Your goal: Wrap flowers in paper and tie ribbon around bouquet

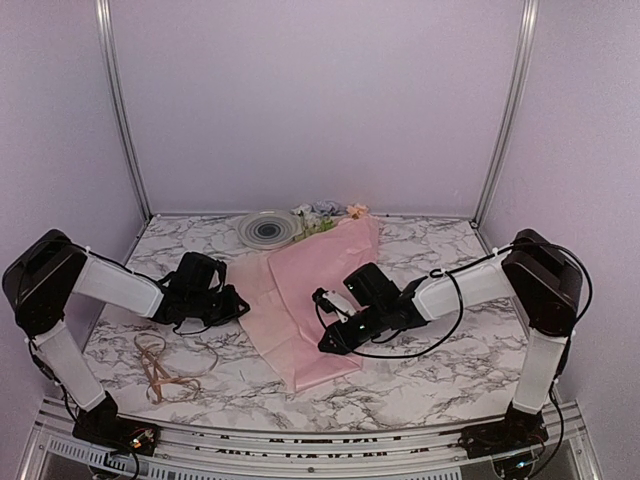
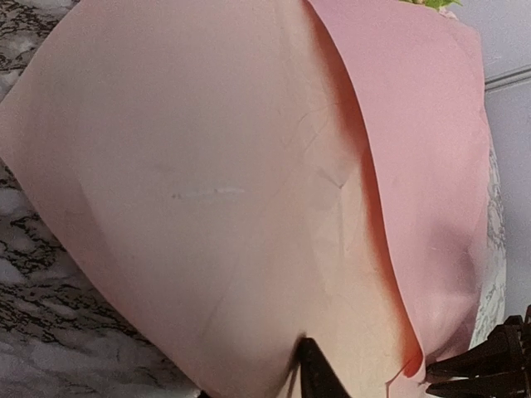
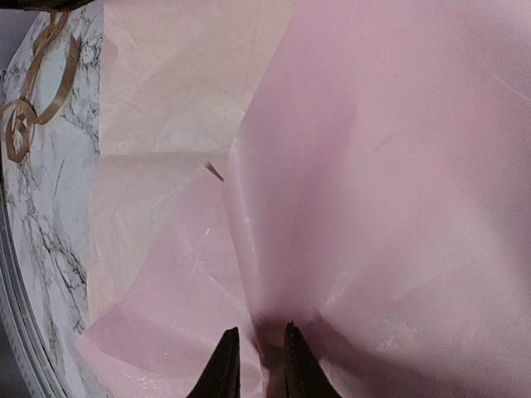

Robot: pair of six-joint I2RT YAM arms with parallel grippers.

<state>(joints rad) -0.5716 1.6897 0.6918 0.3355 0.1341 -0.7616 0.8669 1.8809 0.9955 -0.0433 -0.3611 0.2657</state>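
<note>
The light-pink paper (image 1: 310,300) lies folded over the flowers (image 1: 322,216), whose blooms stick out at its far end. In the left wrist view the paper (image 2: 216,182) fills the frame. My left gripper (image 1: 238,303) is at the sheet's left edge. One dark finger (image 2: 319,377) rests on top and the other is hidden under the sheet, so it looks shut on the paper. My right gripper (image 3: 255,336) is part open, with a raised fold of the paper (image 3: 373,166) between its narrow tips, near the bundle's near end (image 1: 328,340). The tan ribbon (image 1: 160,365) lies curled at the near left.
A round grey plate (image 1: 268,228) sits at the back next to the blooms. The ribbon (image 3: 37,83) also shows in the right wrist view's upper left corner. Part of the right arm (image 2: 489,365) shows at the left wrist view's lower right. Metal posts and walls enclose the marble table (image 1: 450,350).
</note>
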